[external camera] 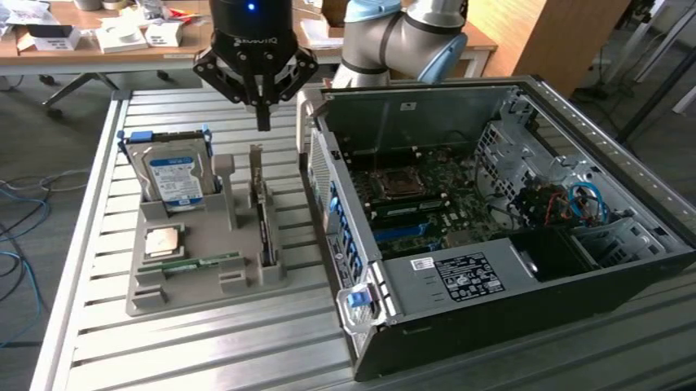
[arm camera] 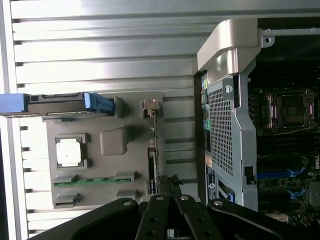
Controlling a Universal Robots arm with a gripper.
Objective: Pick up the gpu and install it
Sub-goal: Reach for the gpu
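- You are working in a robotics lab set up for computer assembly.
- A robot arm (external camera: 405,32) is standing at one edge of a slatted metal table (external camera: 163,350).
- An open computer case (external camera: 490,236) is lying on that table beside a grey holder (external camera: 196,285) carrying the gpu (external camera: 262,221) and a hard drive (external camera: 174,175).
- A cluttered wooden desk (external camera: 77,50) and loose cables (external camera: 16,216) are sitting beyond the table's edges.

End of the gpu (arm camera: 152,160) behind the tool (arm camera: 168,189); hard drive (arm camera: 55,105) partly out of view.

Grey holder (external camera: 196,297), blue-labelled silver hard drive (external camera: 174,175), green memory stick (external camera: 201,263), dark, perhaps tan-faced gpu (external camera: 262,220)
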